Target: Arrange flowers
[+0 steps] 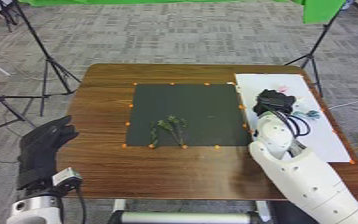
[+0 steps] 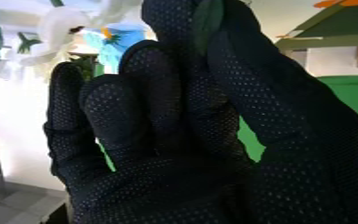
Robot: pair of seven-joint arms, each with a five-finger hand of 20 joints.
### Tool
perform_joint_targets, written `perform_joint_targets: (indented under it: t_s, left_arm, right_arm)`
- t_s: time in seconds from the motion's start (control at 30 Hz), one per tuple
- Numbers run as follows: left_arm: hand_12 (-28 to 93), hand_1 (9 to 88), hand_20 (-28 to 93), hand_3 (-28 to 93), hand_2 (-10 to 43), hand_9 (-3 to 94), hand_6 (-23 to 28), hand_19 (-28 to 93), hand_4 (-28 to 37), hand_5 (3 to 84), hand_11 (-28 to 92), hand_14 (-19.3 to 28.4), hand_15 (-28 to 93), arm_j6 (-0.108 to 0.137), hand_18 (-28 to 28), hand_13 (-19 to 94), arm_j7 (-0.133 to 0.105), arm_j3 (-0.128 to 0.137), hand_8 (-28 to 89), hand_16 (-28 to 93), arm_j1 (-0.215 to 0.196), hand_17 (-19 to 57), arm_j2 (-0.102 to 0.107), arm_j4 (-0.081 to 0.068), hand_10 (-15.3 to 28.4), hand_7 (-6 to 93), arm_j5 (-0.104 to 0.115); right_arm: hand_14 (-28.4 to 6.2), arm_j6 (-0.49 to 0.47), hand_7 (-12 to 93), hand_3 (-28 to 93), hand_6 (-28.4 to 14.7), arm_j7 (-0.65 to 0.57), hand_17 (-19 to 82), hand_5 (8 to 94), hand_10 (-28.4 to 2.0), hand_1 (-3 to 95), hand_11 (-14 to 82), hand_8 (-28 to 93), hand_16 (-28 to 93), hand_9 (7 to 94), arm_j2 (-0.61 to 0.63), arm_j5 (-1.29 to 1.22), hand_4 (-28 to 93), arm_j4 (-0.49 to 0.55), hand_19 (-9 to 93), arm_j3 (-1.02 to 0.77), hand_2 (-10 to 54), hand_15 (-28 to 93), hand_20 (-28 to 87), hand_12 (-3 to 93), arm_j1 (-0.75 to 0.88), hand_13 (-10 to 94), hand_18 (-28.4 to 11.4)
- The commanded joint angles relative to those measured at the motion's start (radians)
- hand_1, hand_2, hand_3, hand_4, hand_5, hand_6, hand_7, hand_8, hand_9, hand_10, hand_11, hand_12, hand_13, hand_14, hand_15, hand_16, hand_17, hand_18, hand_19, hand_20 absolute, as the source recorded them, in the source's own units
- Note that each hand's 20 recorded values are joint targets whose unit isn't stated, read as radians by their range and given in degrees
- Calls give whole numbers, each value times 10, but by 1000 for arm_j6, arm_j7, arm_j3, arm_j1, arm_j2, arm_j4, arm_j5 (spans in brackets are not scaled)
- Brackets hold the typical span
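Head view: at the left, the robot's left hand [image 1: 40, 150], in a black glove, hangs by the left edge of a brown wooden desk [image 1: 175, 175]. Its fingers are extended and relaxed, the thumb held a little apart, with nothing in them. Next, toward the middle, a dark square mat [image 1: 220, 100] lies on the desk, with small orange markers [image 1: 184, 146] along its edges. Green stems with leafy tops [image 1: 170, 122] lie on the mat's near part. To the right, a white sheet [image 1: 332, 142] lies along the desk's right side, and the right hand [image 1: 275, 101] is over it. A pink flower [image 1: 283, 89] is on the sheet just beyond that hand, and pale blue flowers [image 1: 313, 114] are just to its right. The right wrist view shows the right hand pinching a dark green leaf [image 2: 208, 25] between thumb and finger, with white flowers [image 2: 64, 27] near the fingertips.
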State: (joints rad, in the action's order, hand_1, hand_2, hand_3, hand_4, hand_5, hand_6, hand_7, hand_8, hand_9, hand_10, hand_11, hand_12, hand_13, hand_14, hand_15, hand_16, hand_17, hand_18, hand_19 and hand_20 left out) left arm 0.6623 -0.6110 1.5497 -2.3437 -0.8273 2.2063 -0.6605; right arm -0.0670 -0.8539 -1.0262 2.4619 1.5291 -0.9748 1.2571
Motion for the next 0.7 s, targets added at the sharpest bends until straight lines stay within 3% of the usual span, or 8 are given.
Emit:
perform_joint_targets:
  t_s: [0.03,0.17,0.3,0.53,0.7]
  left_arm:
    - [132,289,464,819,42,418,169,545,-156,529,517,284,841,7,242,329,-4,0,-99,-229,-18,-40,-3,3,247,199,4]
    - [131,290,464,820,42,419,169,545,-156,528,517,284,841,2,242,329,3,4,-99,-229,-23,-40,-8,4,247,199,-4]
    - [132,289,464,819,43,419,170,545,-155,528,517,284,841,10,242,329,-8,4,-98,-229,-28,-40,0,6,247,198,8]
    - [132,289,463,819,42,420,169,545,-155,528,517,284,841,3,242,329,5,11,-98,-229,-32,-41,-5,7,247,199,-4]
    - [131,289,463,820,42,419,169,545,-155,528,516,284,841,9,242,329,0,12,-99,-230,-40,-41,1,10,248,198,2]
  right_arm:
    - [-211,56,275,778,-23,6,156,828,-169,511,598,107,297,681,24,21,-283,12,761,4,-87,853,253,403,-15,541,-283]
    - [-210,89,272,783,-23,6,157,832,-171,510,597,113,299,688,36,25,-283,30,764,16,-90,853,249,404,-29,544,-283]
    - [-209,119,270,788,-22,10,157,835,-171,508,596,118,301,689,39,20,-283,56,767,20,-91,852,246,406,-38,546,-283]
    - [-212,168,264,798,-23,4,159,842,-176,507,598,130,302,699,46,25,-283,139,773,41,-94,855,241,405,-35,555,-283]
    - [-215,188,255,800,-26,4,161,847,-177,508,598,139,303,702,38,34,-282,202,776,49,-95,855,238,406,-13,560,-284]
